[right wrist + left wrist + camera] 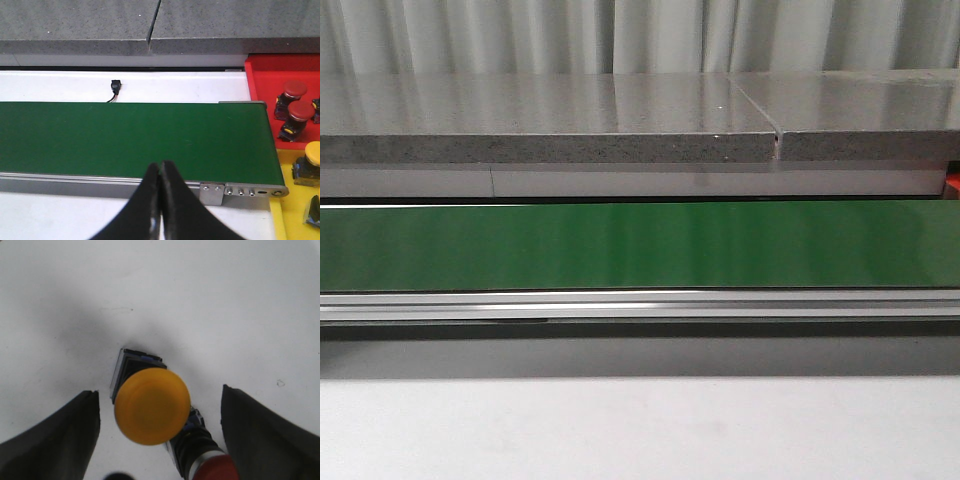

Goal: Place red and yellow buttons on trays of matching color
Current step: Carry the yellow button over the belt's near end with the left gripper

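Note:
In the left wrist view a yellow button (152, 406) stands on the white table between the spread fingers of my open left gripper (160, 427). A red button (215, 467) lies on its side right beside it, close to one finger. My right gripper (160, 170) is shut with nothing in it, hovering over the near rail of the green belt (130, 135). Beyond the belt's end, a red tray (262, 90) holds two red buttons (294, 89) (300, 112). A yellow tray (289, 210) holds a yellow button (315, 155). Neither gripper appears in the front view.
The green conveyor belt (640, 245) runs across the front view, with an aluminium rail (640, 305) at its near side and a grey stone shelf (550, 125) behind. A small black plug with wire (115, 87) lies on the white surface behind the belt.

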